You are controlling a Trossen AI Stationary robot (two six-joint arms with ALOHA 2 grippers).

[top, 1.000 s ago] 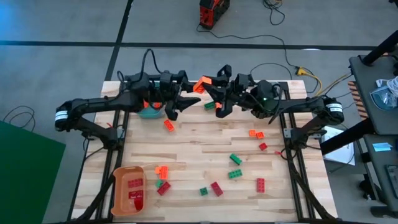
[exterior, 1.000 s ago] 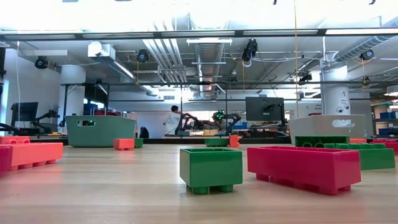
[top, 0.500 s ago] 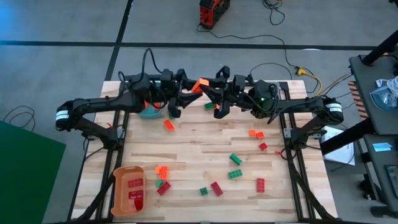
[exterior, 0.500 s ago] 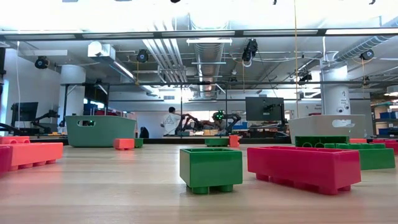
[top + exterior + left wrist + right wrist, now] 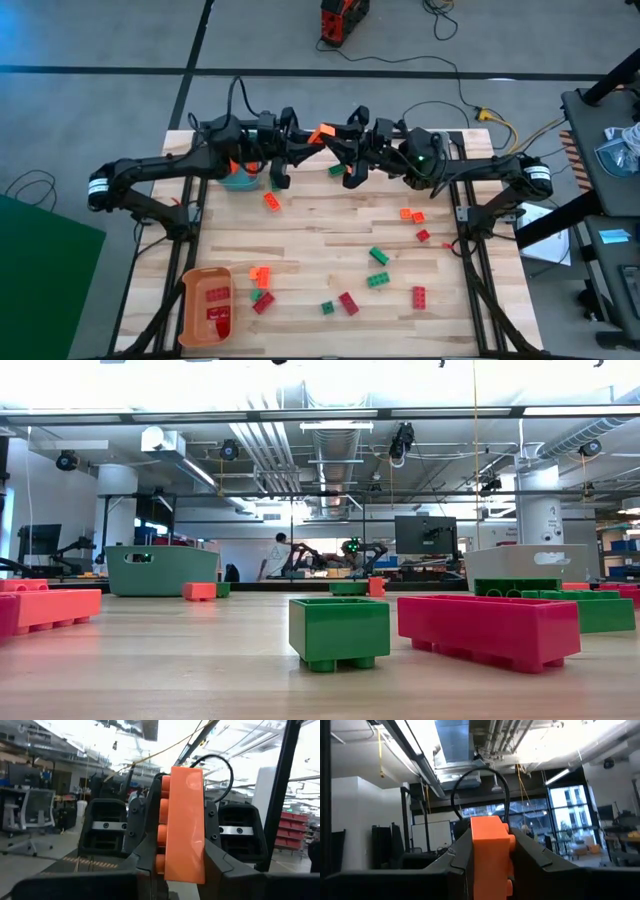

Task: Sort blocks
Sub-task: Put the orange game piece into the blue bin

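Note:
An orange block point(image 5: 320, 134) hangs in the air over the far middle of the table, between my two grippers. My left gripper point(image 5: 305, 144) reaches it from the left and my right gripper point(image 5: 338, 146) from the right. Both are shut on it, tip to tip. The left wrist view shows the block point(image 5: 182, 820) upright with its studs to one side. The right wrist view shows the same block point(image 5: 487, 852). Other red, orange and green blocks lie flat on the table, such as an orange one point(image 5: 271, 200) and a green one point(image 5: 378, 256). My left gripper pinches the orange block between its two fingers, one on the studded face point(image 5: 161, 835) and one on the opposite face. It comes about level from the table's left. The block is clear of the table. My right gripper pinches the same block by two opposite faces point(image 5: 475, 855) between its two fingers. It comes about level from the table's right, facing the left gripper.
A teal bin point(image 5: 240, 179) stands under the left arm at the far left. An orange bin point(image 5: 190, 300) holding red blocks stands at the near left corner. Close to the low camera lie a green block point(image 5: 339, 632) and a red block point(image 5: 490, 628), with a grey bin point(image 5: 525, 563) behind.
Both grippers have drawn a little closer together around the orange block, which has stayed nearly in place in the air. Nothing on the table has moved.

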